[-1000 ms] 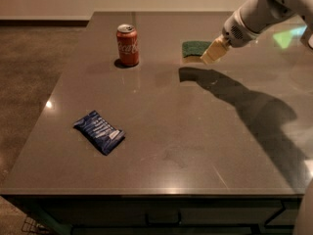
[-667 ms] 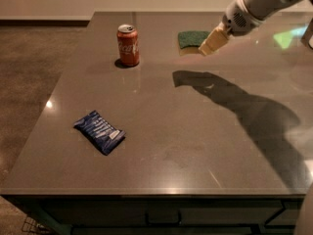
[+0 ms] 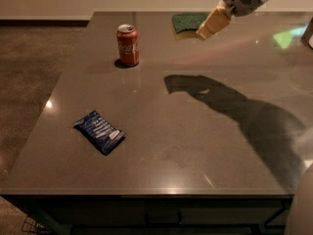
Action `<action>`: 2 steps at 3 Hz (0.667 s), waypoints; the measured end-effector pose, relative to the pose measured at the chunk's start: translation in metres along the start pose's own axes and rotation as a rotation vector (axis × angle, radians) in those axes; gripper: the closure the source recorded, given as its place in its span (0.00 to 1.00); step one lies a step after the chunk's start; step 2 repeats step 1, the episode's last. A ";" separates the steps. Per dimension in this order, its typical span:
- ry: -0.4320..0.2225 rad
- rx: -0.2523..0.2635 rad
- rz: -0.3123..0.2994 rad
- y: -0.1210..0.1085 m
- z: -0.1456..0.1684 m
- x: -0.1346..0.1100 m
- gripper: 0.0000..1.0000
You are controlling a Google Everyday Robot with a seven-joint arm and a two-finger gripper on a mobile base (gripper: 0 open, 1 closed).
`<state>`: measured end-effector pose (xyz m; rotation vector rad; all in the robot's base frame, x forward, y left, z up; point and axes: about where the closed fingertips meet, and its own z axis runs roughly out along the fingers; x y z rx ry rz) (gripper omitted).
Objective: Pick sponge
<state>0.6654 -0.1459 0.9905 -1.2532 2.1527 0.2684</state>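
Note:
The sponge point(image 3: 187, 22) shows its dark green top and a sliver of pale yellow foam beneath. It hangs in the air above the far part of the dark table point(image 3: 161, 146), its shadow lying well in front of it. My gripper point(image 3: 207, 29) comes in from the top right. Its cream-coloured fingers point(image 3: 215, 21) are shut on the sponge's right end and hold it roughly level.
A red soda can point(image 3: 127, 45) stands upright at the far left of the table. A blue snack packet point(image 3: 99, 131) lies flat at the front left. The arm's shadow point(image 3: 230, 111) falls across the right half. The floor drops off to the left.
My gripper has risen with the sponge in its grip, lifting it higher off the table. The shadow has moved away from the sponge toward the front. Can and packet have not moved.

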 end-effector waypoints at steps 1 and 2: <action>0.000 0.000 0.000 0.000 0.000 0.000 1.00; 0.000 0.000 0.000 0.000 0.000 0.000 1.00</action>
